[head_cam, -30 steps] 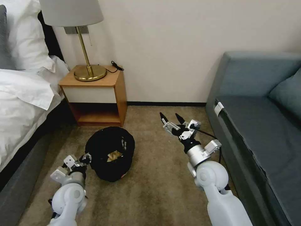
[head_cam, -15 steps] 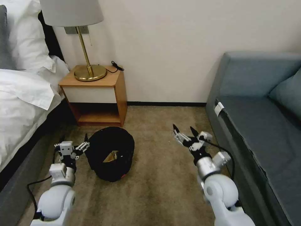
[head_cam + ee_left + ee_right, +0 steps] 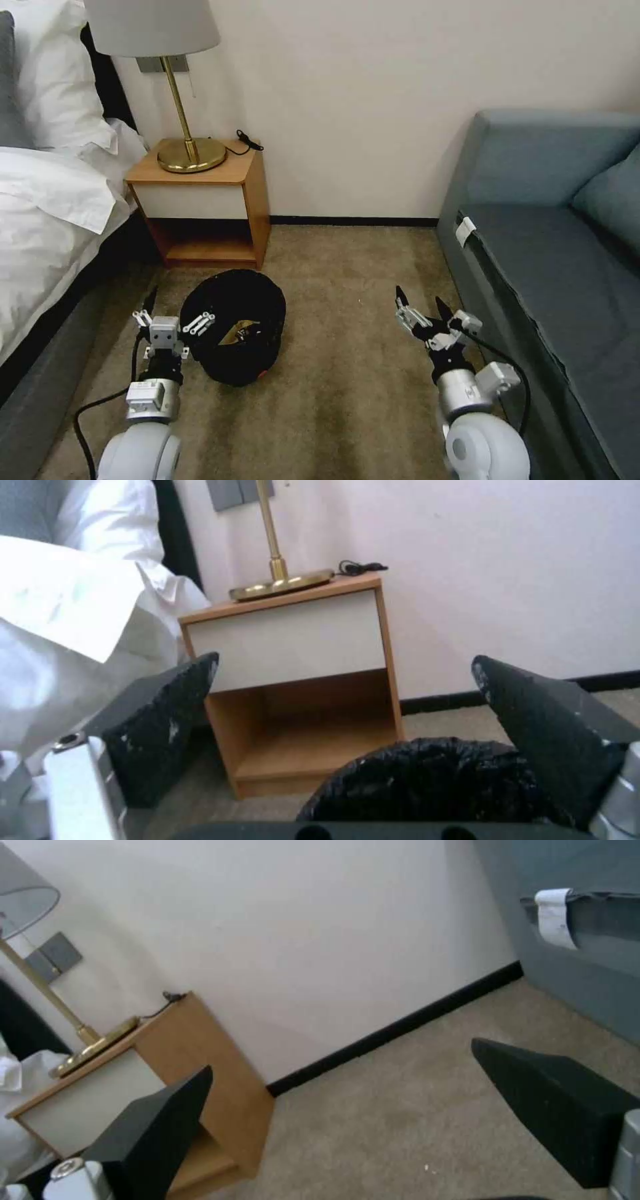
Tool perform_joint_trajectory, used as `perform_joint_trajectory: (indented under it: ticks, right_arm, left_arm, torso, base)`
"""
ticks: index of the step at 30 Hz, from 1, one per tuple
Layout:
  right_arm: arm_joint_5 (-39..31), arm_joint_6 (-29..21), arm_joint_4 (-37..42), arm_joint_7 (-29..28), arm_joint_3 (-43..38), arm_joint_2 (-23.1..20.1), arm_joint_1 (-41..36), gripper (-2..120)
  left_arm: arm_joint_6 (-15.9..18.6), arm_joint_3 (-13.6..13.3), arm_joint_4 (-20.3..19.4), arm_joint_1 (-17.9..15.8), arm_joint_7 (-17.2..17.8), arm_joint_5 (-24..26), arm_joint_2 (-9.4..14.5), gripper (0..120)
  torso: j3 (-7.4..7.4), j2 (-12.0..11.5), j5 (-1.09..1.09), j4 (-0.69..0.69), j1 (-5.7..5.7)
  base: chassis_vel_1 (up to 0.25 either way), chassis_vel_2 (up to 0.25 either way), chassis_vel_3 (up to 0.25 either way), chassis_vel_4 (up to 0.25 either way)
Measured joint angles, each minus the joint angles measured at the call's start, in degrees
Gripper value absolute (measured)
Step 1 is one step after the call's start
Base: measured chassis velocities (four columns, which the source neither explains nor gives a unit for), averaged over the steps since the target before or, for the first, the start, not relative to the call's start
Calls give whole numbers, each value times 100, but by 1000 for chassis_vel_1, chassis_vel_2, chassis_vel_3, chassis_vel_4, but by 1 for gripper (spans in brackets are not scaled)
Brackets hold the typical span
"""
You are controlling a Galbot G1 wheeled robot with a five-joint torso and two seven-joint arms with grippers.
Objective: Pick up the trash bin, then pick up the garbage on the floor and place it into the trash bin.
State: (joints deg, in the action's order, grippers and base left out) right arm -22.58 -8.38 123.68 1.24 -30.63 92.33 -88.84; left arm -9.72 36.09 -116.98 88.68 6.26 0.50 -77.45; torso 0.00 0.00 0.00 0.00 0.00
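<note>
The left gripper [image 3: 175, 311] is hovering with fingers spread just beside the bin [image 3: 233, 327], which is sitting on the carpet [image 3: 347, 400] before the nightstand [image 3: 207, 200] (some yellowish litter is lying inside). The right gripper [image 3: 421, 307] is hanging spread near the sofa [image 3: 553, 267], gripping nothing.

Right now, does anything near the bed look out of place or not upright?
No. The trash bin stands upright on the carpet before the nightstand, its mouth facing up, wrappers inside. The left gripper is open beside it; the right gripper hangs open, apart.
</note>
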Motion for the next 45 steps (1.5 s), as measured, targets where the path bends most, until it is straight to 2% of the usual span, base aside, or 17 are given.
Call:
perform_joint_trajectory:
  ticks: [45]
  right_arm:
    - [-18, 3, -20, 4, 20, -19, 31, 100]
  left_arm:
    - [44, 3, 15, -12, 25, 59, 6, 100]
  torso:
    - [1, 0, 0, 0, 0]
  base:
    - [0, 0, 0, 0]
